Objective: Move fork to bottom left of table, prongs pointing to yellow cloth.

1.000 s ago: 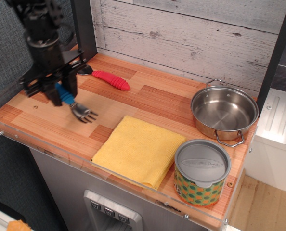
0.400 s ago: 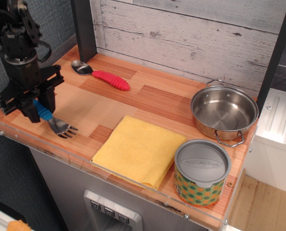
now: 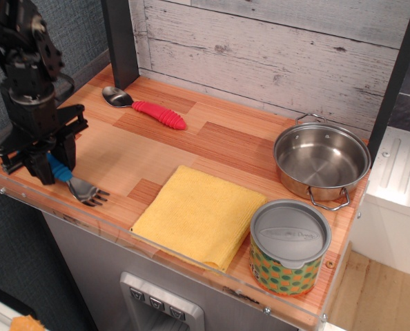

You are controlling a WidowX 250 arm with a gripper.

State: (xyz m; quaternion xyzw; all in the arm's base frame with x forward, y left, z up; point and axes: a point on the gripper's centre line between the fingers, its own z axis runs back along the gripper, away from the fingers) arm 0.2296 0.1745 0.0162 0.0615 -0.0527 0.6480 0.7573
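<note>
My gripper (image 3: 48, 164) sits at the lower left of the frame, its jaws closed on the blue handle of the fork (image 3: 77, 182). Since the frame 0.4 s ago I have shifted only slightly; since the frame 1 s ago I have carried the fork well down and to the left, away from the red-handled spoon (image 3: 144, 107). The fork now lies low over the table (image 3: 212, 141) at its lower-left corner, just beside the clear edge strip; I cannot tell whether the prongs touch the wood. The prongs point right and a little down, toward the yellow cloth (image 3: 199, 214), which lies near them but apart. The spoon, the steel pot (image 3: 321, 162) at the right and the lidded can (image 3: 289, 246) at lower right have not moved.
</note>
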